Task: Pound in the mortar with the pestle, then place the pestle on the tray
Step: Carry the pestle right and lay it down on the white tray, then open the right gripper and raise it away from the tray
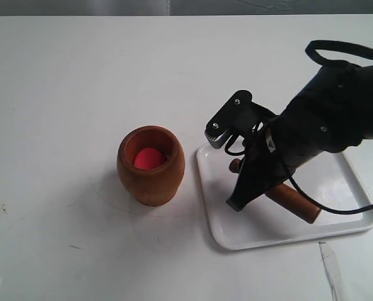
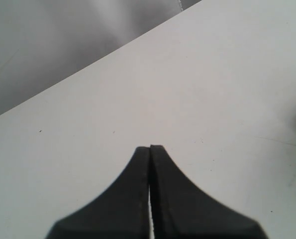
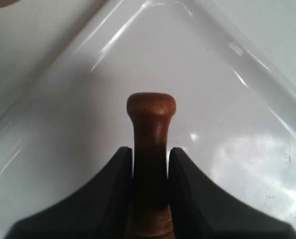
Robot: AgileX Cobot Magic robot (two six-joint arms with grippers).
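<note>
Pestle [image 1: 297,205] in right claw [image 3: 150,150] above tray [image 1: 352,188]

Bright, even light washes the white table [image 1: 79,75] almost featureless in the exterior view, with only a faint soft shadow beside the wooden cup [image 1: 151,164]. Glare streaks and patches shine on the glossy tray [image 3: 237,159]. Close to both wrist cameras, the dark left hand [image 2: 150,147] and right hand [image 3: 150,152] blur softly at their edges.

White table [image 1: 61,75]: mortar [image 1: 151,166], tray [image 1: 346,188].
</note>
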